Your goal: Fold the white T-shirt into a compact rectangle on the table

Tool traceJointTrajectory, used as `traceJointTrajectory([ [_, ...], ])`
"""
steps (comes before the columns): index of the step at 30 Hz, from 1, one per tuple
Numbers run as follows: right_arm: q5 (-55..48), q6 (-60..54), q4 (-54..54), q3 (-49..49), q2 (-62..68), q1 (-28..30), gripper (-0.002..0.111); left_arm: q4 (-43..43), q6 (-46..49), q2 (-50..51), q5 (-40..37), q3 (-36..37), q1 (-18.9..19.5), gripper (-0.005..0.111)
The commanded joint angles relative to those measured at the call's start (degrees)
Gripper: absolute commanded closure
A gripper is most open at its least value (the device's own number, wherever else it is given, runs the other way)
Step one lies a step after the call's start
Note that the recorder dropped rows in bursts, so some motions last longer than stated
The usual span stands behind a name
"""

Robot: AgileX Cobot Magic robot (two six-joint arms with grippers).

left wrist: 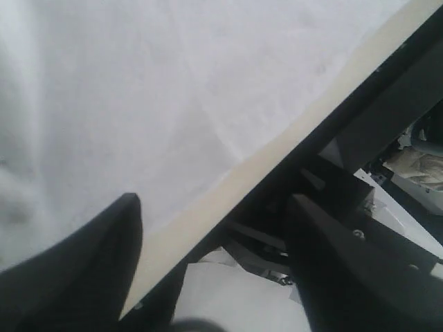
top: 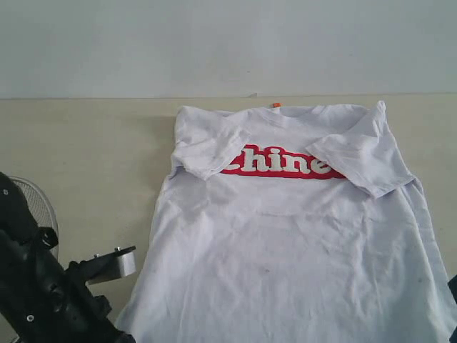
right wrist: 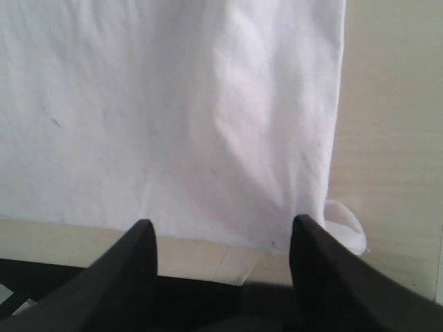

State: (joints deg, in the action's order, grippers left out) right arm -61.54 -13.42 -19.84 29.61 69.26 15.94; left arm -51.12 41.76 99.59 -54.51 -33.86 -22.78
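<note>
**Grippers.** The left gripper [left wrist: 214, 277] is being held with its jaws spread over the near table edge, with nothing pinched. The right gripper [right wrist: 221, 270] is likewise being held spread and empty, just short of the shirt's near hem [right wrist: 208, 235].

**Task item.** The white T-shirt [top: 285, 243] is being presented flat and chest-up on the table [top: 86, 143], right of centre, with its hem at the near edge. Both sleeves [top: 211, 150] are lying folded inward, partly covering the red banner [top: 282, 163].

**Handling, as judged.** The cloth is being assessed as light, limp and prone to wrinkling and sagging. A pinch at the two near hem corners is being recommended, one per gripper, so the lower half can be carried towards the collar. The right corner [right wrist: 344, 232] is already curling.

**Surroundings.** A wire-grilled fan [top: 36, 196] is being noted at the near left, beside the left arm and apart from the shirt. An orange neck tag [top: 275, 105] is showing at the far collar. No obstruction is being found on the shirt.
</note>
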Motion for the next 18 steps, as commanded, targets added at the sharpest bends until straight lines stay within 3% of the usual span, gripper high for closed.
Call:
traceJointTrajectory([
  [1, 0.36, -0.59, -0.13, -0.25, -0.08, 0.08, 0.057, -0.29, 0.73, 0.17, 0.52, -0.16, -0.43, 0.049],
  [18, 1.00, -0.91, -0.82, -0.01, -0.08, 0.08, 0.057, 9.07, -8.91, 0.05, 0.92, -0.16, -0.10, 0.049],
])
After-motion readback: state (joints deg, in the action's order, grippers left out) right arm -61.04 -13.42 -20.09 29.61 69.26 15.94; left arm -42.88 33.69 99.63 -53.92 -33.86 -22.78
